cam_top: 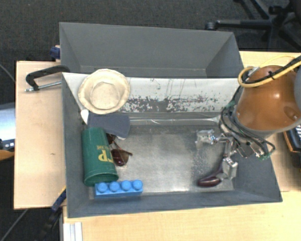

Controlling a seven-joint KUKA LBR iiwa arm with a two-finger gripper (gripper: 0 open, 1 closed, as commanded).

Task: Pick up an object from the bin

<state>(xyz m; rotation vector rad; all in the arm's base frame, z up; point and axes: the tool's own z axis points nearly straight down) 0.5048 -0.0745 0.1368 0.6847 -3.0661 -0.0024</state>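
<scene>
My gripper (217, 153) hangs low over the bin's right front part, below the orange cover. Its two silver fingers stand apart, so it is open, with nothing between them. A small dark purple eggplant-shaped thing (210, 180) lies on the bin floor at the front right. The nearer fingertip (230, 168) is right at its upper right end; whether they touch I cannot tell. The other fingertip (204, 136) is farther back, over bare floor.
Along the left side lie a green cup (98, 156) on its side, a blue studded brick (119, 187), dark sunglasses (119, 156), a grey flat piece (110, 124) and a cream bowl (104, 91) against the back left wall. The arm comes in from the right.
</scene>
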